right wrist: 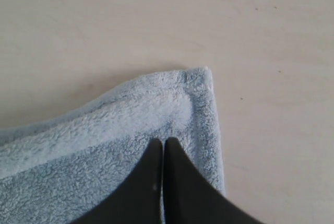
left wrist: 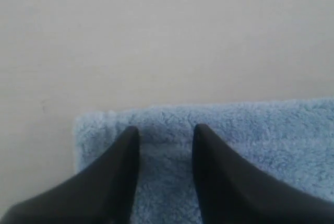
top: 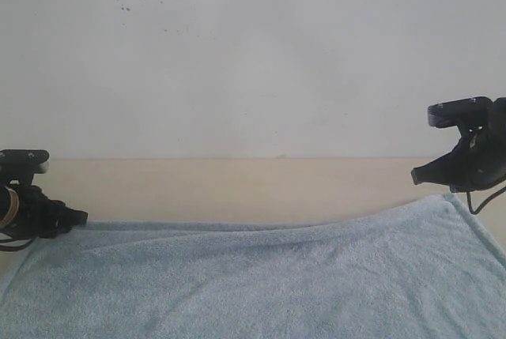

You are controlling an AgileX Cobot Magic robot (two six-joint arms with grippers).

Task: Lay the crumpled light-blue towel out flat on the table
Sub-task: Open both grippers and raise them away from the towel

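Left gripper (left wrist: 167,128) sits, jaws apart, at one towel (top: 261,276) corner; right gripper (right wrist: 163,140) hovers above another towel corner, jaws together.

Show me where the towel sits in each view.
Exterior: the towel covers the near part of the table, side to side.
Left wrist: one corner, under the open left gripper.
Right wrist: another corner, under the shut right gripper.
Shared landmark: the bare beige table beyond the towel's edge.
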